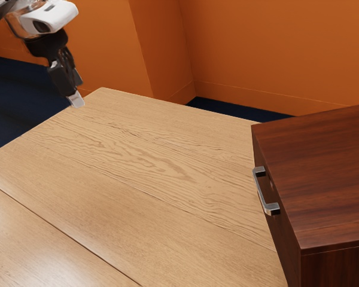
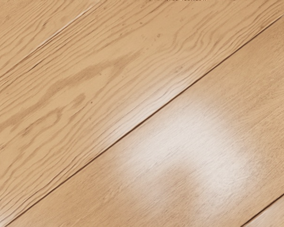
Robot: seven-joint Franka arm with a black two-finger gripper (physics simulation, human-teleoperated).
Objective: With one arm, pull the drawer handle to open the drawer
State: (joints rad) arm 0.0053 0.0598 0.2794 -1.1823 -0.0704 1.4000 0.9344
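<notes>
End effector (image 1: pixel 75 98) over the desk's (image 1: pixel 137 179) far corner, well apart from the drawer handle (image 1: pixel 265 190).
Open or closed, I cannot tell; the handle sits on the cabinet (image 1: pixel 323 173) front at the exterior view's right, open desk between.

Walls (image 1: pixel 275 42) — plain orange, with matching skirting. Floor (image 1: pixel 18 101): dark blue. Table (image 1: pixel 137 167) — light wood-grain planks with visible seams and a soft pale sheen patch (image 2: pixel 194 151).

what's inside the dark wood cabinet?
Contents hidden: the dark brown wooden cabinet looks shut, its front face and silver bar handle covering the inside. Only its outside shows.
</notes>
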